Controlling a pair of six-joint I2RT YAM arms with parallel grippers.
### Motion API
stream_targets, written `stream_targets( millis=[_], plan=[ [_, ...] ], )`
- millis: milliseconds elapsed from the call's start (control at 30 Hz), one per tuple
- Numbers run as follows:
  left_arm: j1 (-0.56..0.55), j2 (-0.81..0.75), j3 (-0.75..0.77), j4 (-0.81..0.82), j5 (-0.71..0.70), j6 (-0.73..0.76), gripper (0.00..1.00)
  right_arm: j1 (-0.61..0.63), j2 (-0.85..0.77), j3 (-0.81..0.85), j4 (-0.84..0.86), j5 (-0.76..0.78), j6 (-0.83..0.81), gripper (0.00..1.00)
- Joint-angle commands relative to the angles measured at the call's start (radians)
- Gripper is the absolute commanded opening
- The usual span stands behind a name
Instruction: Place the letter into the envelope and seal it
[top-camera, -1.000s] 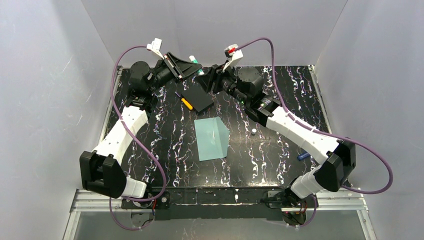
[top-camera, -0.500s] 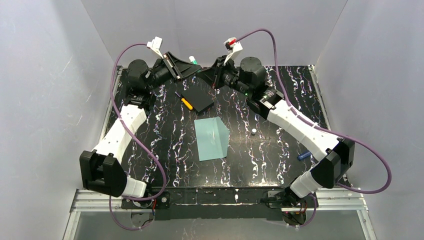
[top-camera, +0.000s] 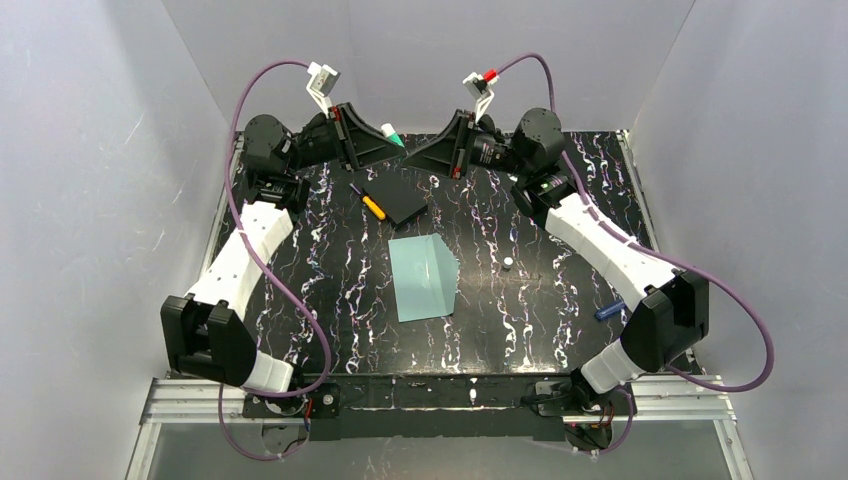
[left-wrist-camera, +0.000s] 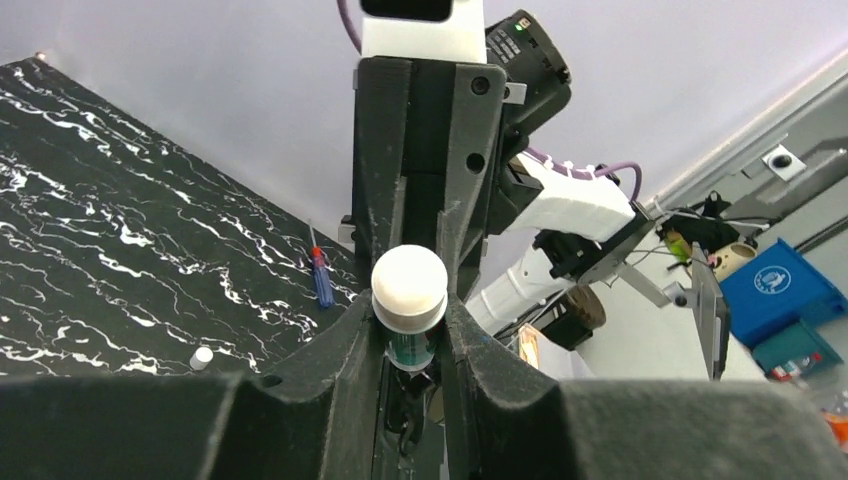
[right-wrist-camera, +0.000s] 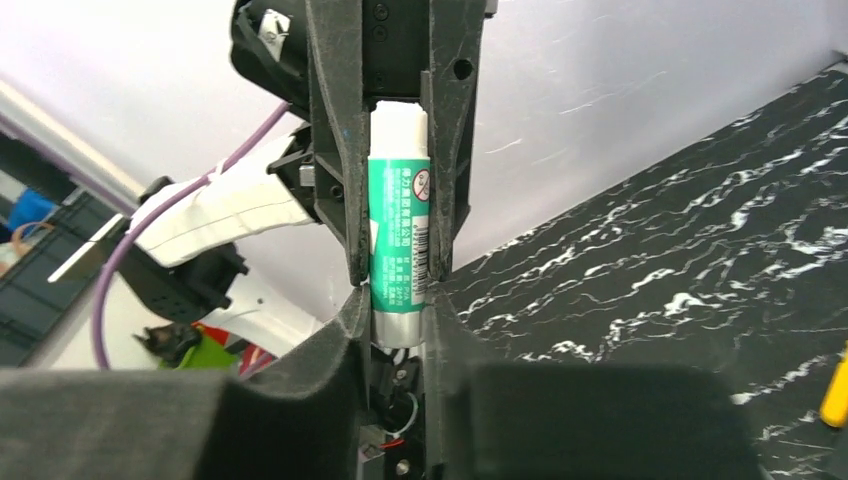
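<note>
Both arms are up at the back of the worktop (top-camera: 300, 290), near the top middle of the overhead view, with their tools nose to nose. Between them is a green glue stick (right-wrist-camera: 400, 220) with pale ends.

The left tool (left-wrist-camera: 408, 308) is clenched on the stick. From its own camera the round white end sits right between its fingers. In the right wrist view those same fingers run down both sides of the green label.

The right tool (right-wrist-camera: 392, 312) has closed in on the opposite end. Its two fingers press against the silvery bottom of the stick, so each tool grasps one end.

The envelope (top-camera: 425, 277), pale teal, lies flat in the middle of the overhead frame, well apart from both tools and touched by nothing. From here I can't tell how its flap sits.

Above it and slightly left lies a black pad (top-camera: 397, 195), with a yellow-handled screwdriver (top-camera: 372, 206) just beside the pad's left edge. A small white cap (top-camera: 508, 262) sits right of the envelope. A blue-handled tool (top-camera: 606, 312) lies further right, close to the right arm.
</note>
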Motion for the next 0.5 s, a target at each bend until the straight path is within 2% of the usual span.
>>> stream_targets(
  millis=[0, 67, 200, 333, 467],
  plan=[
    [0.002, -0.037, 0.019, 0.094, 0.093, 0.007, 0.0, -0.003, -0.02, 0.01, 0.117, -0.057, 0.047, 0.39],
    [0.002, -0.036, 0.007, 0.094, 0.06, 0.009, 0.0, 0.003, -0.039, 0.007, 0.021, 0.016, -0.072, 0.57],
    [0.001, -0.041, -0.016, 0.096, 0.009, 0.017, 0.0, 0.049, -0.052, -0.001, -0.138, 0.152, -0.288, 0.71],
    [0.001, -0.039, -0.021, 0.096, -0.012, 0.017, 0.0, 0.065, -0.031, 0.017, -0.175, 0.193, -0.299, 0.74],
    [0.001, -0.037, -0.028, 0.096, -0.026, -0.004, 0.0, 0.076, -0.045, -0.012, -0.097, 0.262, -0.265, 0.64]
  ],
)
